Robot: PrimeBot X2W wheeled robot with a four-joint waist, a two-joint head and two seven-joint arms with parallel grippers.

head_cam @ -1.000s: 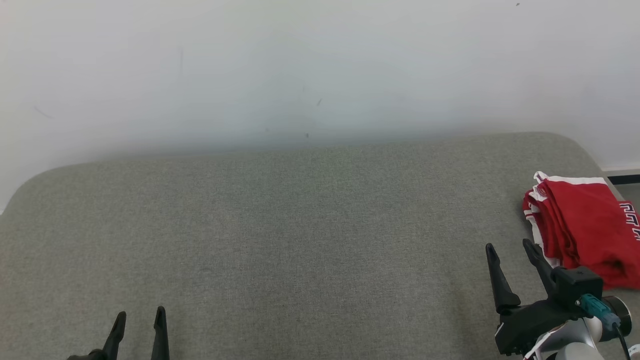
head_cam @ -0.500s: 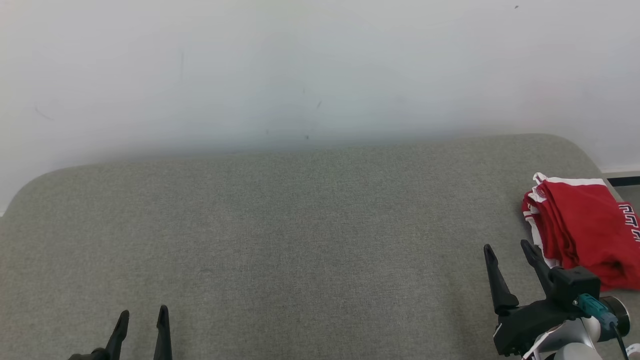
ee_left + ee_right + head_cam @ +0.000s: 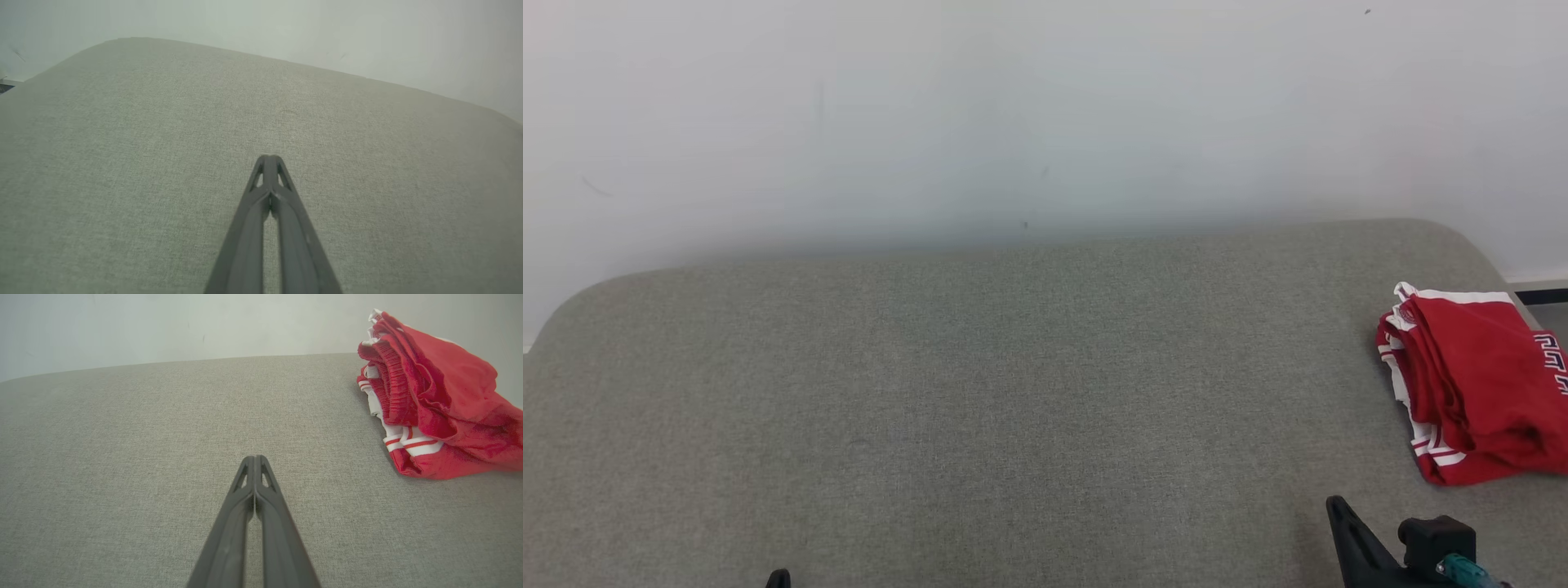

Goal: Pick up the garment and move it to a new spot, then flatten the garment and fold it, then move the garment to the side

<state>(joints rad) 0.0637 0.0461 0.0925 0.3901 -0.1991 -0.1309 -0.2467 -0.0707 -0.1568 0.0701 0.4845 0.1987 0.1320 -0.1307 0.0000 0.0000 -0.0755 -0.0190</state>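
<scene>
The garment (image 3: 1470, 380) is red with white stripes, folded into a bundle at the far right of the grey cushion (image 3: 1013, 392). In the right wrist view the garment (image 3: 429, 408) lies up and to the right of my right gripper (image 3: 254, 458), which is shut on nothing above bare fabric. The same right gripper (image 3: 1335, 505) pokes up at the head view's bottom right, below and left of the garment. My left gripper (image 3: 269, 157) is shut and empty over bare cushion; its tip (image 3: 778, 576) just shows at the bottom left.
A pale wall (image 3: 1045, 114) rises behind the cushion's rounded far edge. At the far right, past the garment, a dark baseboard strip (image 3: 1542, 294) and a bit of floor show. The cushion's right edge runs close beside the garment.
Both grippers have closed from open and dropped toward the bottom of the head view. The right gripper has drawn back from beside the garment, uncovering its striped lower edge.
</scene>
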